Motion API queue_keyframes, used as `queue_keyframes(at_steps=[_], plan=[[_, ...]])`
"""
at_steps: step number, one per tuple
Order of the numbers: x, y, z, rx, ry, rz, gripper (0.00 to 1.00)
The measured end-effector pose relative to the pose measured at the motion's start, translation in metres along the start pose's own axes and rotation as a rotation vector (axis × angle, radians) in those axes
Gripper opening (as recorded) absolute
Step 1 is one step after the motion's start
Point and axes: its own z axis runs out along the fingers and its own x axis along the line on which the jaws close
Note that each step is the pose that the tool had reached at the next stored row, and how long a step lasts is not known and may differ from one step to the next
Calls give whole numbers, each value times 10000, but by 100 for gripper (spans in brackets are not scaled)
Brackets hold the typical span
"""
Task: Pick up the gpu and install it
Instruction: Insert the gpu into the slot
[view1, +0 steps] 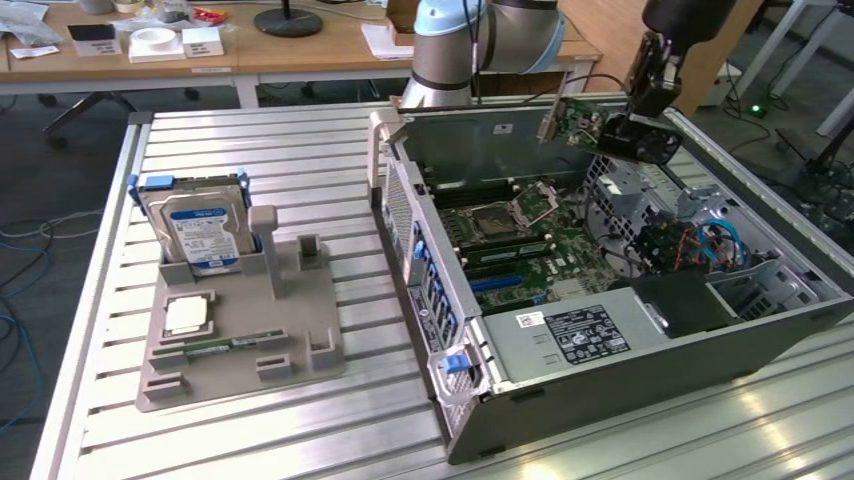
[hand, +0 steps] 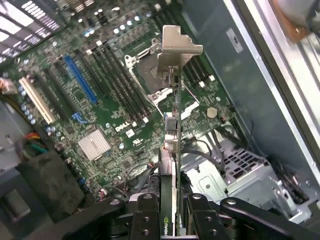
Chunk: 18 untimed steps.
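The gpu (view1: 577, 120) hangs above the open computer case (view1: 601, 290), over its far end in the exterior view. It is a green card with a silver bracket (hand: 176, 47) at one end, and my gripper (view1: 618, 130) is shut on it. In the wrist view the gpu (hand: 172, 130) is seen edge-on between the black fingers (hand: 145, 215), bracket end away from the camera. Below it lies the green motherboard (hand: 115, 117) with a blue slot (hand: 80, 79), a white slot (hand: 36, 100) and the CPU socket (view1: 523, 205).
A grey holder (view1: 240, 340) on the slatted table (view1: 294, 160) carries a hard drive (view1: 200, 232), a square chip (view1: 187, 315) and a memory stick (view1: 220, 345). Case walls, a drive cage (view1: 747, 290) and cables (view1: 714, 245) surround the motherboard. Desks stand behind.
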Motion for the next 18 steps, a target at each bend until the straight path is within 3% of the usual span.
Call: queue_keyframes(at_steps=[18], plan=[[2,1,42,-176,-64,-3255,26]])
